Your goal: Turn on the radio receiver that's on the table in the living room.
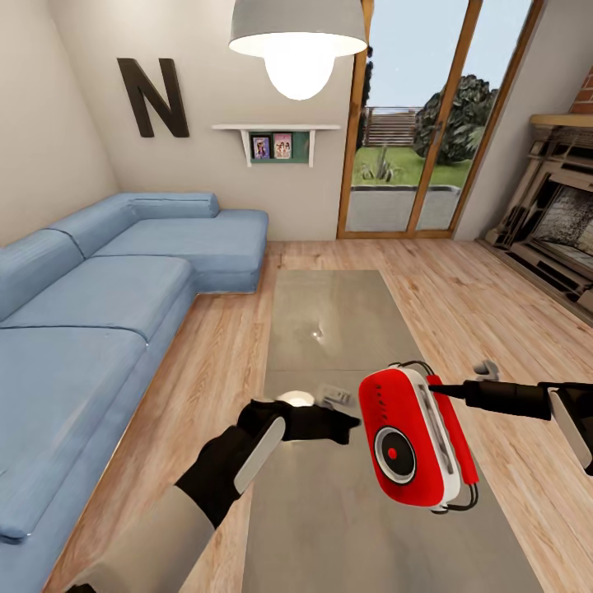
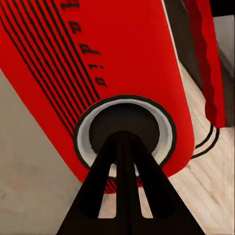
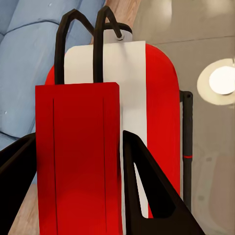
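The red radio receiver (image 1: pixel 409 439) is held tilted over the near end of the glossy table (image 1: pixel 329 313), its dark dial with a red centre facing me. My right gripper (image 1: pixel 445 387) reaches in from the right and is shut on the red grip of the radio's carrying handle, with one dark finger on each side. The handle's wires loop above that grip. My left gripper (image 1: pixel 346 424) is shut and points at the radio's front. Its joined fingertips (image 2: pixel 125 134) sit at the round dial (image 2: pixel 122 122); contact cannot be told.
A blue sectional sofa (image 1: pixel 99 305) runs along the left. The brick fireplace (image 1: pixel 560 222) stands at the right. Glass doors (image 1: pixel 412 148) are at the far wall, beside a shelf (image 1: pixel 276 136) and a big "N" (image 1: pixel 152 97). A pendant lamp (image 1: pixel 296 41) hangs overhead. Wood floor surrounds the table.
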Available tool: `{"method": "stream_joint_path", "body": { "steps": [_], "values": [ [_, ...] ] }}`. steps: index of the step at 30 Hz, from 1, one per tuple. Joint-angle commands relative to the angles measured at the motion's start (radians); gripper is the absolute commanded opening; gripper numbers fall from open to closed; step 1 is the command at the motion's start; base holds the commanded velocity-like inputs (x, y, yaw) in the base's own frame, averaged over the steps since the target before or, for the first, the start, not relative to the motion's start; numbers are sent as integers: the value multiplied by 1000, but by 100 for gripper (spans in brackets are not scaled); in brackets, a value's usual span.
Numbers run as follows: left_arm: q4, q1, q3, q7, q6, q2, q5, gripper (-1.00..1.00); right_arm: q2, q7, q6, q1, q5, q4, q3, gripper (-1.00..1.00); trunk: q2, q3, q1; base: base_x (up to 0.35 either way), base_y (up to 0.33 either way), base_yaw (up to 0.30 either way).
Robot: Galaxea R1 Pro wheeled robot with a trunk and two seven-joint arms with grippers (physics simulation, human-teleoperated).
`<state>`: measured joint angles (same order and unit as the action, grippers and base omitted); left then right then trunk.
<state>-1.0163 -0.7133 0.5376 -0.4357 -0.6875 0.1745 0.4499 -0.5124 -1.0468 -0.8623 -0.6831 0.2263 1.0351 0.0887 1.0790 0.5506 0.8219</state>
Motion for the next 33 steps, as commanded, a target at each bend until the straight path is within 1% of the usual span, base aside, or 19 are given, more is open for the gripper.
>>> {"method": "stream_joint_path", "body": {
  "steps": [1,4,6,9,13,28,30,32,33],
  "values": [
    [0,0,7,0,1,0,16,-100,0,0,-4,0,7,0,0,-100,0,0,0,0,0,0],
    [1,0,13,0,2,0,31,-100,0,-1,-4,-1,7,0,0,-100,0,0,0,0,0,0],
    [10,0,14,0,2,0,34,-100,0,-1,-4,-1,7,0,0,-100,0,0,0,0,0,0],
    [31,0,16,0,10,0,34,-100,0,-1,-4,-1,7,0,0,-100,0,0,0,0,0,0],
    [64,0,16,0,42,0,35,-100,0,0,-4,-1,6,0,0,-100,0,0,0,0,0,0],
    [75,0,18,0,63,0,42,-100,1,-1,-4,0,6,0,0,-100,0,0,0,0,0,0],
    [80,-1,19,0,71,0,47,-100,1,-1,-4,0,6,0,0,-100,0,0,0,0,0,0],
    [94,-1,19,0,104,0,77,-100,1,-1,-4,-1,6,0,0,-100,0,0,0,0,0,0],
    [96,-1,19,0,109,0,84,-100,1,-1,-4,0,5,0,0,-100,0,0,0,0,0,0]
  ]
}}
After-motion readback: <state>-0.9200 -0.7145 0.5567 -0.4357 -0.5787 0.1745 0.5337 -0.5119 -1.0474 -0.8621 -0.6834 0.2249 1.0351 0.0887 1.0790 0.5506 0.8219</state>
